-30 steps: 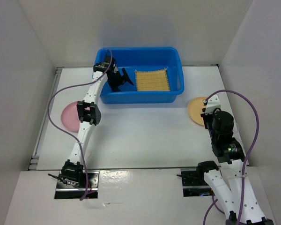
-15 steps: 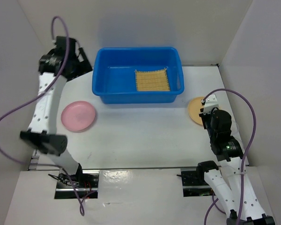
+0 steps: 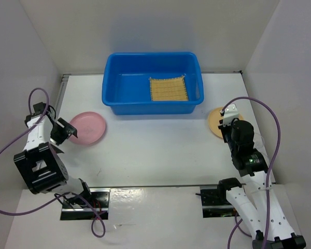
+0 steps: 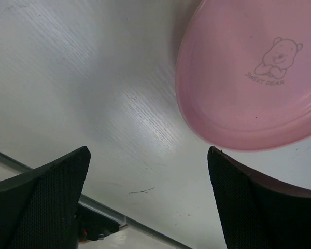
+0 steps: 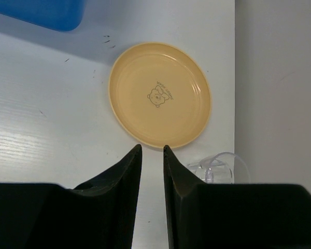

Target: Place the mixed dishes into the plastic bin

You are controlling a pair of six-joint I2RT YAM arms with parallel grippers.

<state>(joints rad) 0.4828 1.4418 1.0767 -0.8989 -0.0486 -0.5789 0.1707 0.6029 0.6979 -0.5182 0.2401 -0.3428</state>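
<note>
The blue plastic bin (image 3: pixel 150 55) stands at the back middle with the yellow woven mat (image 3: pixel 168 89) lying inside it on the right. The pink plate (image 3: pixel 88 128) lies on the table at the left. My left gripper (image 3: pixel 63 132) is at its left edge, open and empty, and the plate (image 4: pixel 254 78) shows beyond its fingers (image 4: pixel 46 197) in the left wrist view. The tan-orange plate (image 5: pixel 159 94) lies at the right, just ahead of my right gripper (image 5: pixel 151 149), whose jaws are almost together with nothing between them. One clear cup (image 5: pixel 217 168) lies beside it by the right wall. The other cup is out of view.
White walls close in the table on the left, back and right. A metal strip (image 4: pixel 98 220) runs along the table's left edge under my left gripper. A corner of the bin (image 5: pixel 41 13) shows at the top left of the right wrist view.
My left arm left the bin's left end, swung out to the far left, then came down beside the pink plate. The right arm has barely moved.
</note>
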